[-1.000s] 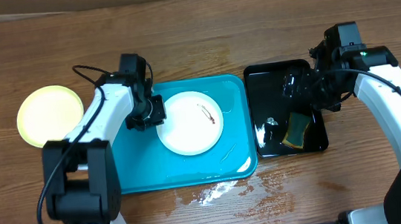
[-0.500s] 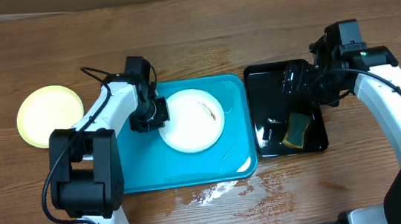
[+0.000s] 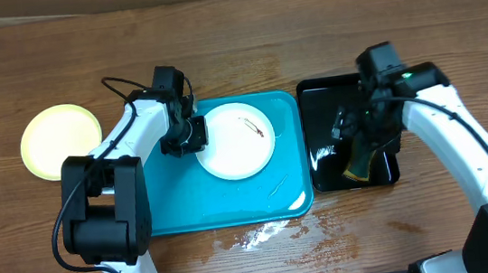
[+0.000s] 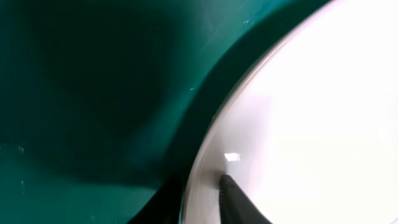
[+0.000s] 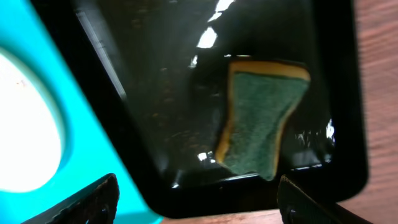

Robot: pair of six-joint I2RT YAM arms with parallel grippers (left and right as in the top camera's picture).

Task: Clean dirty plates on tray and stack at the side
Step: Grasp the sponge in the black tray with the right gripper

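- A second ago my right arm (image 3: 424, 118) sat at the 3 o'clock side of the black tray (image 3: 318, 101). Now it has swung in over it.
- The right jaws are spread wide with nothing in them. The green sponge (image 5: 264, 118) lies right under them, in the tray's 5 o'clock corner.
- I think the next step is to grab the sponge so I can scrub.
- My left arm (image 3: 138, 125) has nudged the white plate (image 3: 232, 151) a little toward 1 o'clock.
- The left jaws are pinching the plate's rim at its 9 o'clock edge.
- The plate is inside the blue tray (image 3: 170, 208) and has a brown smear (image 3: 257, 130), so it is not clean yet.
- The yellow plate (image 3: 61, 140) sits on the counter (image 3: 262, 53) at 9 o'clock from the tray. I see no third plate.
- The counter is brown wood. There is a wet, foamy patch (image 3: 259, 235) at 6 o'clock from the tray.
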